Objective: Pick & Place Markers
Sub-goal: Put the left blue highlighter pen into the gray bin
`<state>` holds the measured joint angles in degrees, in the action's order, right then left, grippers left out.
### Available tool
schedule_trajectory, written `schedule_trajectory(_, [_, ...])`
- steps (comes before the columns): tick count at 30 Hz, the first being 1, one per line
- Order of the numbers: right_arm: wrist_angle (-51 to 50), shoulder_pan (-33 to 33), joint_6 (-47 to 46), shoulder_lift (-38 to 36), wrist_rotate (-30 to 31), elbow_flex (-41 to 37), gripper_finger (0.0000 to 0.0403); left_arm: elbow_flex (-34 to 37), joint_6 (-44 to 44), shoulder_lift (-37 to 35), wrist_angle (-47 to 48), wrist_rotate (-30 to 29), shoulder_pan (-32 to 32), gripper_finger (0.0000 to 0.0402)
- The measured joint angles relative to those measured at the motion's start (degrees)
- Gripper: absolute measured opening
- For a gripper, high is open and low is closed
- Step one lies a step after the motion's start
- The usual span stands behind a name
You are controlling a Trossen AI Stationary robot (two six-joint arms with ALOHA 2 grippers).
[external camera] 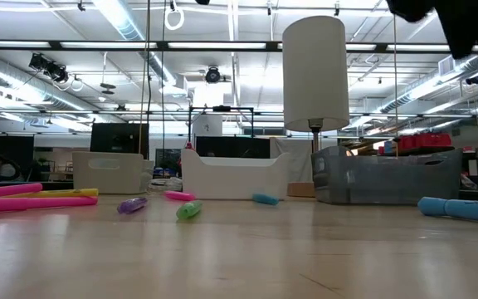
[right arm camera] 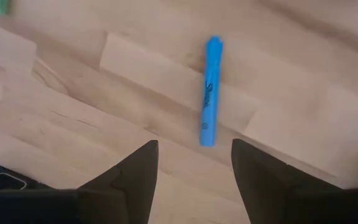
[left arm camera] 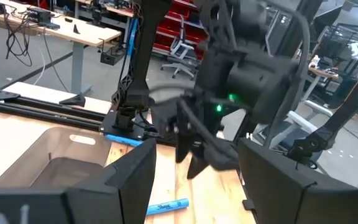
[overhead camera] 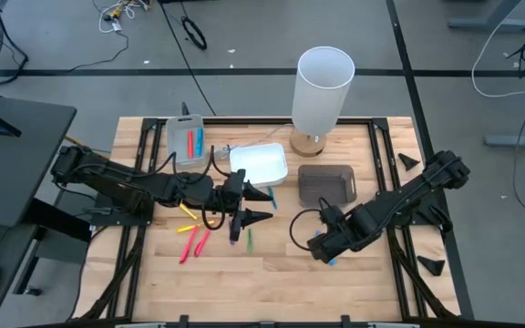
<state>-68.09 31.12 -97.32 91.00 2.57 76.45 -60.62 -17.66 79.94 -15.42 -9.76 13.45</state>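
Note:
A blue marker [right arm camera: 209, 90] lies flat on the wooden table, right below my right gripper [right arm camera: 194, 168], which points down, open and empty above it [overhead camera: 328, 253]. My left gripper [overhead camera: 264, 206] hovers level near the table's middle, open and empty, pointing toward the right arm [left arm camera: 194, 186]. On the table under and left of it lie a yellow marker [overhead camera: 188, 211], pink markers [overhead camera: 194, 242], a purple marker [external camera: 131, 205] and a green marker [overhead camera: 250, 239]. Red and blue markers [overhead camera: 190, 143] lie in a grey tray [overhead camera: 173, 146].
A white tray [overhead camera: 261, 164] and a dark tray [overhead camera: 326, 182] stand at the table's far middle. A white-shaded lamp [overhead camera: 322, 87] on a wooden foot stands behind them. Black frame rails run along the table's left and right sides [overhead camera: 386, 146].

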Motion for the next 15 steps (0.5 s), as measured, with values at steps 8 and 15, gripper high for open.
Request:
schedule_trajectory(8, [12.9,2.2,-3.4,0.0,-2.2,-8.8,0.0204,0.0,-0.2,0.0,0.0,0.0,0.2,0.0233])
schedule_trajectory(15, [16.2,2.7,-2.4,4.2,-3.3,-12.2,0.0204,0.0,-0.2,0.0,-0.1,0.1,0.3,0.0233])
